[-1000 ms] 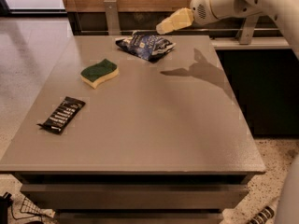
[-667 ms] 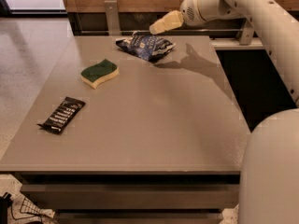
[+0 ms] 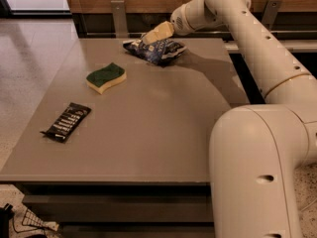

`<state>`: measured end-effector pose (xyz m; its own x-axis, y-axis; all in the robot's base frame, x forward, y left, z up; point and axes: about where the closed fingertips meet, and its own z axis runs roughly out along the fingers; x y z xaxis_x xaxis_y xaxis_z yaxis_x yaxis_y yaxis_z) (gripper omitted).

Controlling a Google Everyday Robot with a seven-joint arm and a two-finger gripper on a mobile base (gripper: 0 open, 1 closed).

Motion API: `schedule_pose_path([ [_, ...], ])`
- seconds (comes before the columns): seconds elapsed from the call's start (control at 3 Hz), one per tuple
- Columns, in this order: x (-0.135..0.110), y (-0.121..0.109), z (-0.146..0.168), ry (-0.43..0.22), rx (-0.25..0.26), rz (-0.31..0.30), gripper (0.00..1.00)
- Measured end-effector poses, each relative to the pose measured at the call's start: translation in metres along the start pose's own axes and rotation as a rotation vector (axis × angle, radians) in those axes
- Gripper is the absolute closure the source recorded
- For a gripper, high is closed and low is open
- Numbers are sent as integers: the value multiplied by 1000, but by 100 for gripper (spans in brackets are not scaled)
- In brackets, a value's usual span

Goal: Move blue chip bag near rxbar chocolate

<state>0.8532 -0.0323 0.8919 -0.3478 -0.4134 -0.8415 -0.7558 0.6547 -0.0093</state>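
Observation:
The blue chip bag [image 3: 157, 50] lies crumpled at the far middle of the grey table [image 3: 148, 123]. The rxbar chocolate [image 3: 66, 121], a flat black wrapper with white text, lies near the table's left front edge. My gripper [image 3: 151, 37] reaches in from the upper right and hangs right over the bag's far left part, at or just above its top. The bag rests on the table.
A green-and-yellow sponge [image 3: 105, 77] sits on the table between the bag and the bar. My arm [image 3: 257, 58] runs along the table's right side and fills the lower right. A wall rail [image 3: 119, 14] stands behind the table. Floor lies to the left.
My gripper has moved left and down, from beside the bag's right end to over its far left part. The arm has swung closer to the camera. The bag, sponge and bar have not moved.

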Motion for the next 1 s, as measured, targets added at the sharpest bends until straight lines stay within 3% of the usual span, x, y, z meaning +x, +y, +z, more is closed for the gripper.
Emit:
schedule_pose_path([
  [0.33,19,21,38,155,-12,-24,0],
  [0.67,35,28,57,237,-20,-23,0],
  [1.0,62,21,61,328,7,-17,12],
])
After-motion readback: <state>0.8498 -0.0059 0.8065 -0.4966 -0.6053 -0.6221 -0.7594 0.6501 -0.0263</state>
